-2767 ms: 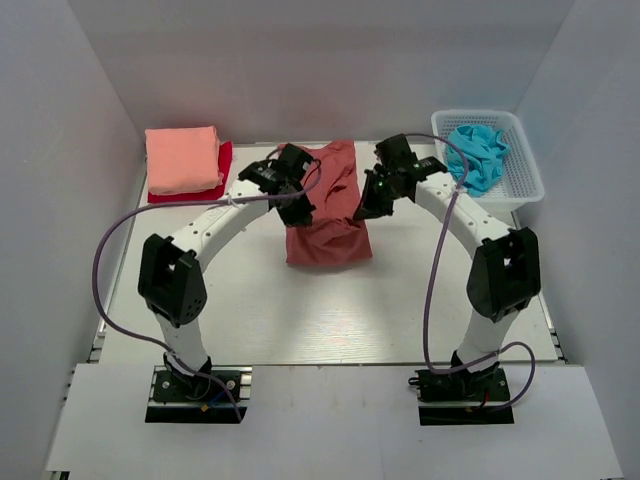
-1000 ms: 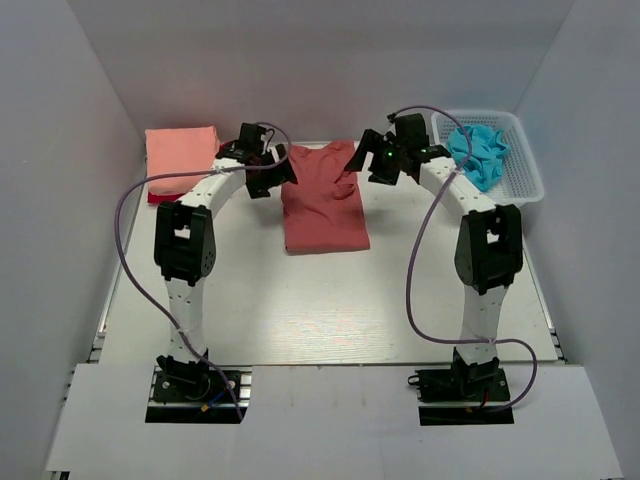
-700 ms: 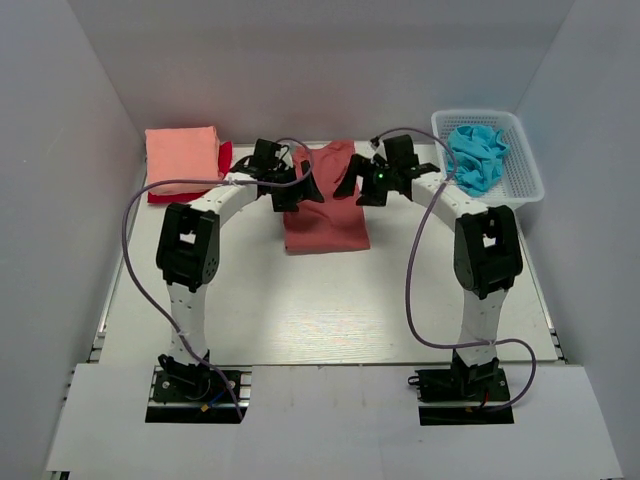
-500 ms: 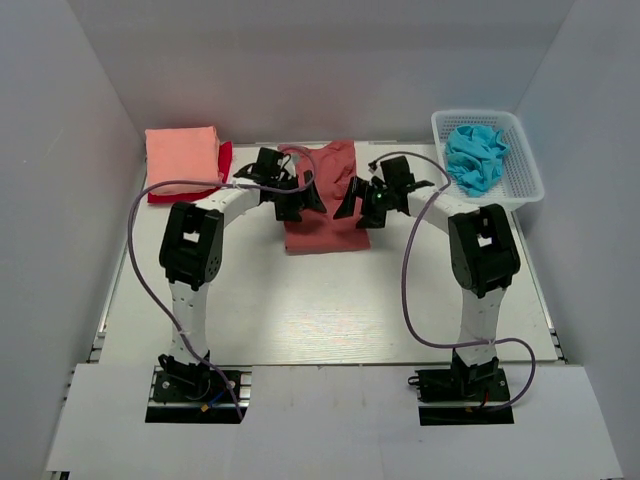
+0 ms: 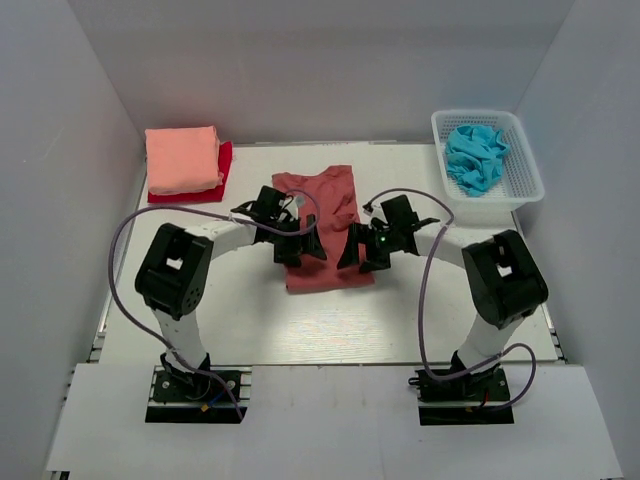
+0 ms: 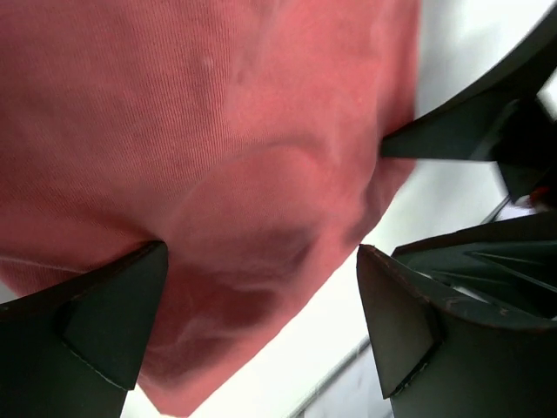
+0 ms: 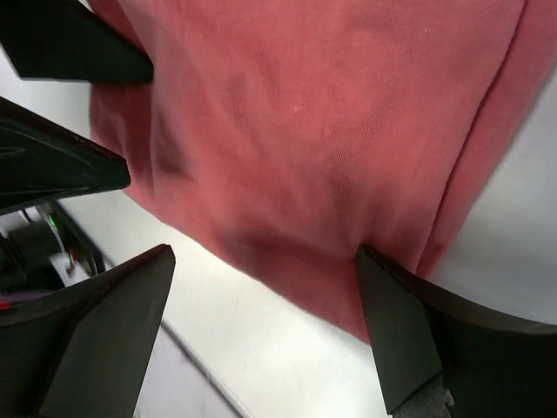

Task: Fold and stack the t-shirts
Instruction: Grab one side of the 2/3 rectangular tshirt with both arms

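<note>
**Q:** What lies mid-worktop (image 5: 200, 300)?

**A:** A brick-red tee (image 5: 325, 200) of fine-knit cotton. It is folded into a long rectangle, softly wrinkled, and its rumpled near edge stops short of the worktop's front.

**Q:** And the arms?

**A:** The left gripper (image 5: 300, 250) and right gripper (image 5: 357, 252) hang low over the tee's near corners, facing each other. Both are spread wide and grasp nothing. In the wrist views their black wedge-shaped fingers (image 6: 104, 322) straddle the cloth. Whether the tips touch it cannot be told.

**Q:** What rings the scene?

**A:** At far left, a salmon tee (image 5: 182, 160) sits squared on a red tee (image 5: 224, 166), beside the wall. At far right, a white mesh basket (image 5: 522, 180) holds crumpled blue cloth (image 5: 475, 158). White worktop shows on both sides of the brick-red tee and in front of it, well apart from stack and basket.
</note>
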{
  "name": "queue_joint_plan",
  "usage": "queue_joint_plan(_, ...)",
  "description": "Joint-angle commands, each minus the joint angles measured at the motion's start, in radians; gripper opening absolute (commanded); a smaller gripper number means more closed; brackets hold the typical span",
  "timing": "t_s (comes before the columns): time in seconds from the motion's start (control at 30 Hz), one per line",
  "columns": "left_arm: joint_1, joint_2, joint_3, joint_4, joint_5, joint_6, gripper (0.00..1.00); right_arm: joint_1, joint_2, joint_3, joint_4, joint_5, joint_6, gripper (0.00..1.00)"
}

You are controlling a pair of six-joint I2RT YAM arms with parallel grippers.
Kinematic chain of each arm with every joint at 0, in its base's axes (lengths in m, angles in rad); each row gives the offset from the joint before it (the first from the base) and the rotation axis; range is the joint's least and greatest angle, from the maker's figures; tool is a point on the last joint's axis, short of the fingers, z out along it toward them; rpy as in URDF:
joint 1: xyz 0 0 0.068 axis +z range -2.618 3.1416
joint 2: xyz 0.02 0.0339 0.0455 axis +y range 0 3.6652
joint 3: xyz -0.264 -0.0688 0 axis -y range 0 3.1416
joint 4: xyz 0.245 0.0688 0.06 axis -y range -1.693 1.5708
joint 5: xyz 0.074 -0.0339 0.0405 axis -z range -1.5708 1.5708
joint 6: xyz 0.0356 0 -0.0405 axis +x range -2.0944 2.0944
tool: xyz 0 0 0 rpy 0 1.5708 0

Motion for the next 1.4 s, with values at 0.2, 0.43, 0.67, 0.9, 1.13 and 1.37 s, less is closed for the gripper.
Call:
queue_joint_plan(0.2,-0.064,-0.345,-0.02,-0.338,-0.234,0.024,1.0,0.069,-0.367,-0.079,-0.31,0.068,0.027,0.9)
queue_joint_plan(0.43,-0.092,-0.497,-0.173,-0.413,-0.338,-0.043,1.0,0.065,-0.404,-0.048,-0.503,0.279,0.126,0.9)
queue_joint_plan(0.67,-0.124,-0.441,-0.313,-0.289,-0.363,-0.094,0.89,0.06,-0.239,-0.085,-0.467,0.255,0.135,0.87)
queue_joint_plan(0.9,-0.133,-0.343,-0.344,-0.218,-0.343,-0.094,0.73,0.051,-0.095,-0.095,-0.416,0.218,0.144,0.79)
queue_joint_plan(1.13,-0.133,-0.289,-0.344,-0.209,-0.355,-0.076,0.5,0.036,-0.08,-0.102,-0.39,0.249,0.167,0.72)
queue_joint_plan(1.37,-0.133,-0.269,-0.333,-0.209,-0.344,-0.065,0.37,0.035,-0.063,-0.056,-0.35,0.25,0.164,0.55)
